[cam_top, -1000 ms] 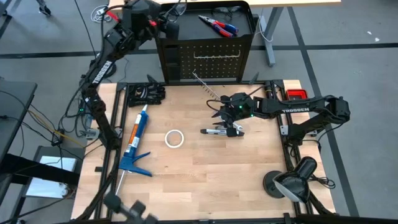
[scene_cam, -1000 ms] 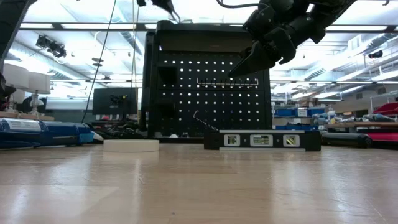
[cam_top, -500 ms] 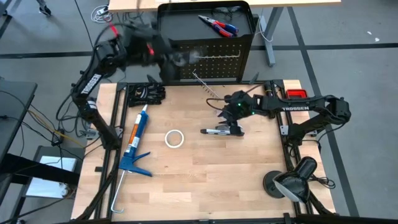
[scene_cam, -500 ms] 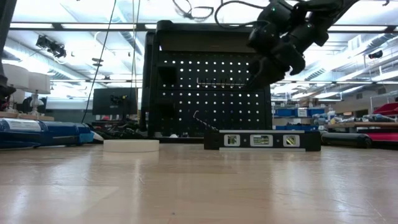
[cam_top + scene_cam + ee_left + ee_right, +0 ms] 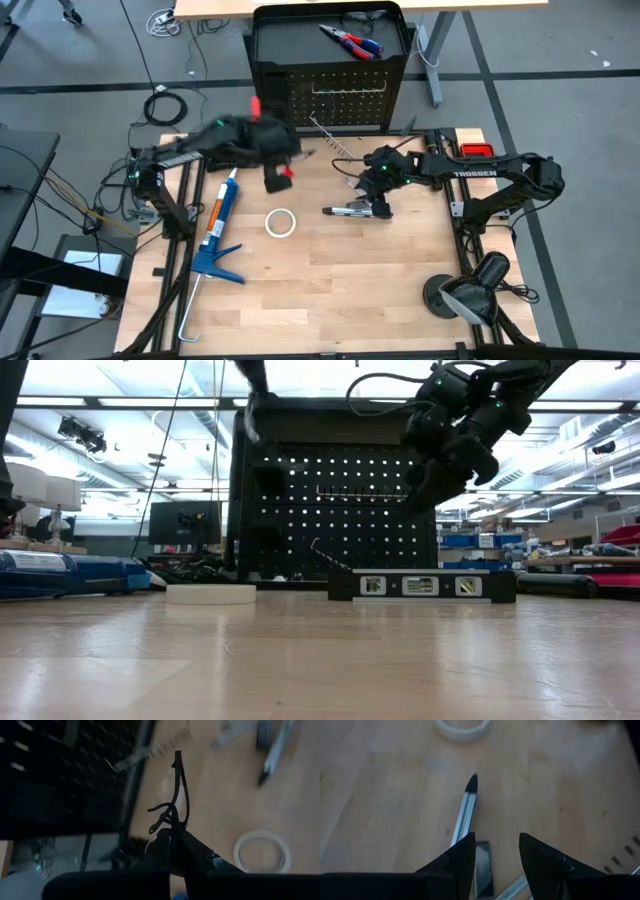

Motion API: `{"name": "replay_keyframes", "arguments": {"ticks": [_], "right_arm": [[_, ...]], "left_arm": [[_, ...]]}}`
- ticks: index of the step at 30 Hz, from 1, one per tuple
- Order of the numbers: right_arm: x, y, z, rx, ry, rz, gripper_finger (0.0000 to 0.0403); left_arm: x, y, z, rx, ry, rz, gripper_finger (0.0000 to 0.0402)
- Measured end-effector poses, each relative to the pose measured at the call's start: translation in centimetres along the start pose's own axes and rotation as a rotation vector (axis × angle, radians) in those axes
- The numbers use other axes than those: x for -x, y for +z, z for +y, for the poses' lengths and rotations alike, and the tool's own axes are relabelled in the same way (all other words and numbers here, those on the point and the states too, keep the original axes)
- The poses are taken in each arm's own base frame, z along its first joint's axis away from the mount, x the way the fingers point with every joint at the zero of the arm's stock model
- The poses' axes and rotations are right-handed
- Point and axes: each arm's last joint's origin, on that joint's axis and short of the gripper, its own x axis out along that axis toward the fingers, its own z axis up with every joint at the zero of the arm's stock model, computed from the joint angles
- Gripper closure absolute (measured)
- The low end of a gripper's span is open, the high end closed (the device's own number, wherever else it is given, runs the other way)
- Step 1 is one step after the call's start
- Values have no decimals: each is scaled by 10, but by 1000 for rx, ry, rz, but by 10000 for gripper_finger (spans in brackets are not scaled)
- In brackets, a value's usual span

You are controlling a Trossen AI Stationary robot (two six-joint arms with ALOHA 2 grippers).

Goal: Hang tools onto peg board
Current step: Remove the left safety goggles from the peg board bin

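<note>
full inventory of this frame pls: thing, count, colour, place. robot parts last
peg board: 1, black, upright at the table's far edge
pliers: 1, red and blue handles, on the peg board's top tray
peg hook rack: 1, silver, at the foot of the peg board
level bar: 1, black and silver, flat on the table under the right arm
safety glasses: 1, black frame, pinched in the left end effector
tape ring: 1, white, mid-table
caulking gun: 1, blue, left side of the table
lamp: 1, black, near right corner
left end effector: shut on the safety glasses, over the table's left half
right end effector: open, above the level bar
</note>
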Motion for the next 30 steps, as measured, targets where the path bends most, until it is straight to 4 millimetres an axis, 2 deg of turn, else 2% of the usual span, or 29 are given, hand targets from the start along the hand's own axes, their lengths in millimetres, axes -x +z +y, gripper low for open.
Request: {"name": "replay_keyframes", "arguments": {"ticks": [4,8,14,21,30], "right_arm": [[0,-4,2,-23,15,41,242],[0,-4,2,-24,16,43,242],[0,-4,1,-23,14,38,242],[0,-2,1,-19,9,23,242],[0,-1,0,-16,4,9,242]], "left_arm": [[-42,-12,-37,-71,-12,128,384],[-78,-24,-72,-137,-50,167,384],[-115,-40,-96,-149,-138,170,384],[-131,-48,-102,-92,-142,182,366],[-129,-43,-101,-53,-145,146,256]]}}
